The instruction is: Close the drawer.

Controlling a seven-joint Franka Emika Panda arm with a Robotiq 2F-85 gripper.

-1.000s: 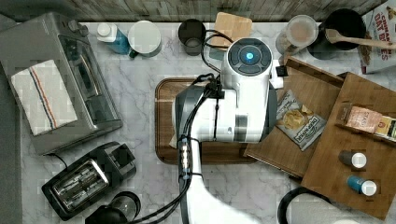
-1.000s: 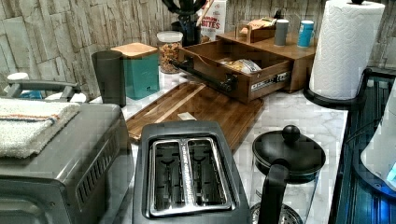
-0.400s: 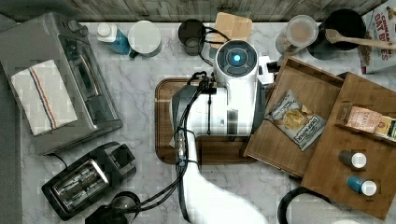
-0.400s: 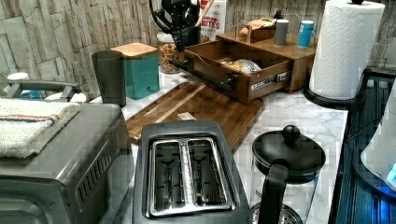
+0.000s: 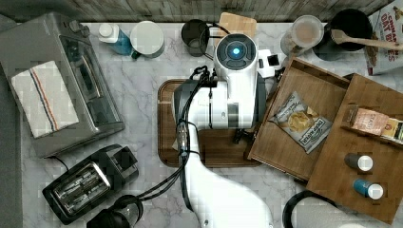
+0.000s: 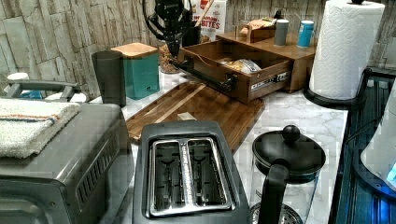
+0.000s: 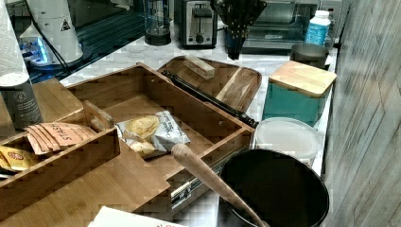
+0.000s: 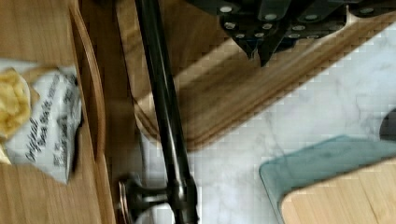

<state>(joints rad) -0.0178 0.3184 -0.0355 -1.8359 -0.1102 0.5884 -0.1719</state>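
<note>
Drawer (image 5: 304, 92) stands pulled out from the wooden cabinet (image 5: 366, 190), chip bag (image 5: 301, 121) inside. Your hand (image 8: 259, 55) hovers beside the handle bar (image 8: 163, 107), tray side, fingertips pinched together, gripping nothing. Bar runs across the drawer front; push toward the cabinet.

Counts around the open drawer (image 5: 304, 95)

One drawer, holding one chip bag (image 5: 300, 122). On the cabinet top beside the drawer: two cans (image 5: 359, 162), one dark and one blue, and one small box of packets (image 5: 375, 122). Beside the drawer's handle: one tray (image 5: 166, 123) and one arm (image 5: 223, 109). Behind the drawer along the wall: one teal canister (image 6: 140, 69), one dark cup (image 5: 192, 35), one jar (image 5: 304, 31), one black pot (image 5: 349, 26) with one wooden spoon (image 5: 366, 40), one cereal box (image 5: 387, 35). Farther from the drawer: one toaster (image 5: 88, 183), one toaster oven (image 5: 71, 80) with one towel (image 5: 43, 97), one coffee press (image 6: 285, 168), one paper-towel roll (image 6: 343, 46), one blue bottle (image 5: 114, 38).
</note>
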